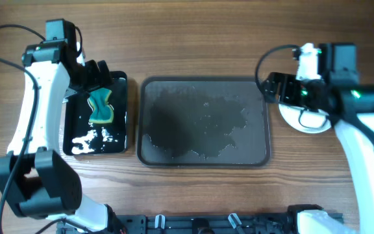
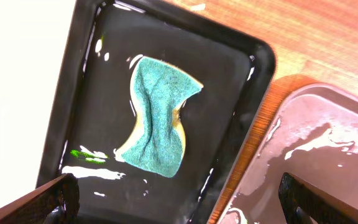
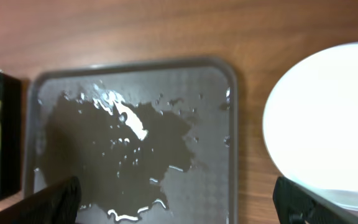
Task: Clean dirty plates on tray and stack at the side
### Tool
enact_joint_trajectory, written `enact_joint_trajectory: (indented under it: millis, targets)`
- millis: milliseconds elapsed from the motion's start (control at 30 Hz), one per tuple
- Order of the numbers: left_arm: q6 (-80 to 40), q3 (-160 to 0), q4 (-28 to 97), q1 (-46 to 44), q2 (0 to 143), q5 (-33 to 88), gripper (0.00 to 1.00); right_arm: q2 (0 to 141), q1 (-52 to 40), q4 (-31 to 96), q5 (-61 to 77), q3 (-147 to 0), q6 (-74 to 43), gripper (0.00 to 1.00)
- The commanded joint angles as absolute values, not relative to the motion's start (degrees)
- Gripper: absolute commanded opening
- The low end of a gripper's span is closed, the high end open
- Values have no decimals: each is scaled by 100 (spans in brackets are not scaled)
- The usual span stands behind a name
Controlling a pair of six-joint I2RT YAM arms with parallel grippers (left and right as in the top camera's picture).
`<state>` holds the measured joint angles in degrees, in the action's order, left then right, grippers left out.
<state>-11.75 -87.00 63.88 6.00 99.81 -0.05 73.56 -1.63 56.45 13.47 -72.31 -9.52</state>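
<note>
The grey tray [image 1: 254,153] lies mid-table, wet with a dark puddle and with no plate on it; it also shows in the right wrist view [image 3: 219,155] and the left wrist view [image 2: 334,137]. A white plate [image 1: 311,123] sits on the wood to its right, bright in the right wrist view [image 3: 328,118]. A teal sponge [image 1: 100,108] lies in a wet black tray [image 1: 132,120] at the left. My left gripper [image 1: 100,75] is open and empty above the sponge [image 2: 160,118]. My right gripper [image 1: 273,88] is open and empty over the gap between tray and plate.
The black tray [image 2: 235,87] holds shallow water and stands close beside the grey tray's left rim. Bare wooden table surrounds both trays. Cables loop over the table behind both arms.
</note>
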Motion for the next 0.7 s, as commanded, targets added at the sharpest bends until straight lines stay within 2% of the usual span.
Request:
enact_joint_trajectory:
  millis: [0,200,333,400,567,667]
  targets:
    - [-1247,-8742,6392,587,9988,102,100,6318,-165,5876,888,-7546,-902,100]
    - [-1247,-8742,6392,587,9988,102,100,4139,-165,5977,888,-7548,-899,100]
    - [-1247,-8742,6392,587,9988,102,100,3221,-165,6230,891,-7548,-904,100]
    - [-1247,-8742,6392,587,9988,102,100,3024,-165,6648,711,-7548,-867,100]
    - [-1247,-8742,6392,587,9988,102,100,3000,-165,6689,148,-7537,-899,100]
    - [-1247,-8742,6392,587,9988,102,100,2893,-139,5975,99,-6984,-602,100]
